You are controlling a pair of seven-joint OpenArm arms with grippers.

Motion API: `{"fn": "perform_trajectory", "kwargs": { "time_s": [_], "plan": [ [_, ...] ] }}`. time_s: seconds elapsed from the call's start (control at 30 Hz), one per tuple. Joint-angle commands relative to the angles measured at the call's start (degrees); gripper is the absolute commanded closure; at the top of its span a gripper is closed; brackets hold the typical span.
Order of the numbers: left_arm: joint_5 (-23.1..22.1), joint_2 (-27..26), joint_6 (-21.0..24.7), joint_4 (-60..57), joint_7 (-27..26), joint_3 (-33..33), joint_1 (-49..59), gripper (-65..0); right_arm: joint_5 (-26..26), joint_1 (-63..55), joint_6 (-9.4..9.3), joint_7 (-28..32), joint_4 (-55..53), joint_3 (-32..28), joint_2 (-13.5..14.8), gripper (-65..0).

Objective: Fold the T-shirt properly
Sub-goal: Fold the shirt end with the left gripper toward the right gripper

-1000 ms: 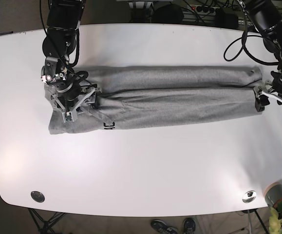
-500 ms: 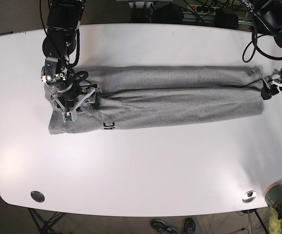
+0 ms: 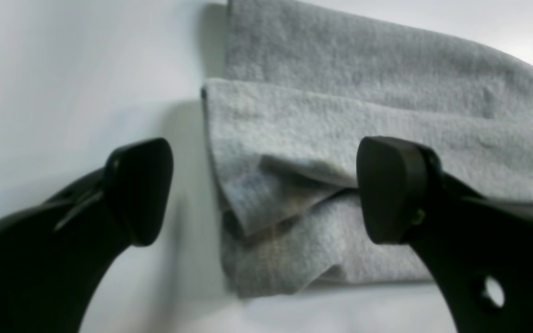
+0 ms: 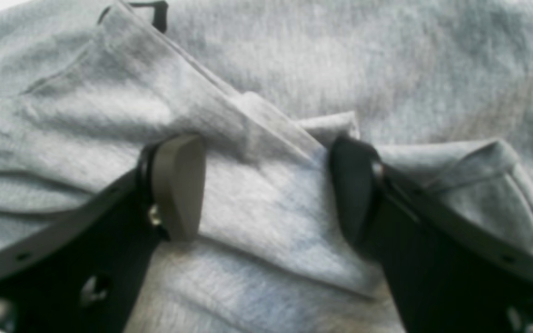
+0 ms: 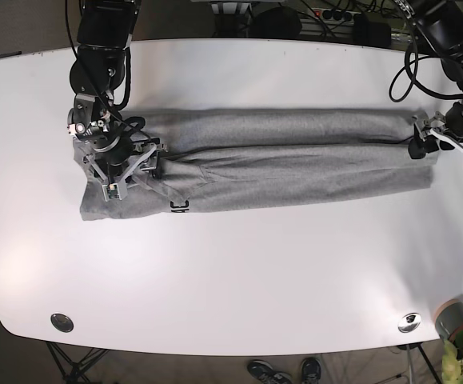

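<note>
Fingers first: in the left wrist view the left gripper (image 3: 264,189) has its fingers wide apart, straddling the layered end edge of the T-shirt (image 3: 340,138), one finger over bare white surface (image 3: 63,83), the other over cloth, nothing pinched yet. I'd get both layers of that loose flap between them before closing. Right wrist view: the right gripper (image 4: 266,185) is also spread, sitting on a raised fold without clamping it. Base view: the shirt lies as a long band across the middle of the surface, an arm at each end. I'd say grab both ends evenly so the next fold stays square.
</note>
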Motion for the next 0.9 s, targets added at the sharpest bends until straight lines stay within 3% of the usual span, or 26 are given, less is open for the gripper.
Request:
{"fn": "perform_trajectory", "kwargs": {
  "time_s": [0.0, 0.5, 0.77, 0.87],
  "plan": [
    [-1.22, -0.67, -0.40, 0.83, -0.80, 0.07, -0.66, -59.2, -0.85, 0.32, -0.45, -1.70, 0.50, 0.06, 0.42, -40.9],
    [-1.13, -0.14, -0.67, -8.13, -0.89, 0.25, -3.39, -57.8, -0.85, 0.32, -0.36, -1.62, 0.59, 0.15, 0.33, -40.9],
    [-1.13, -0.49, -0.40, -8.22, -0.89, 5.96, -4.44, -42.1, -0.85, 0.32, -0.36, -1.62, 0.59, 0.06, 0.07, -40.9],
    [-1.05, -0.49, -0.40, -8.22, -0.89, 6.23, -4.44, -32.1, -0.85, 0.32, -0.36, -1.62, 0.59, 0.24, -0.63, -40.9]
  ]
}}
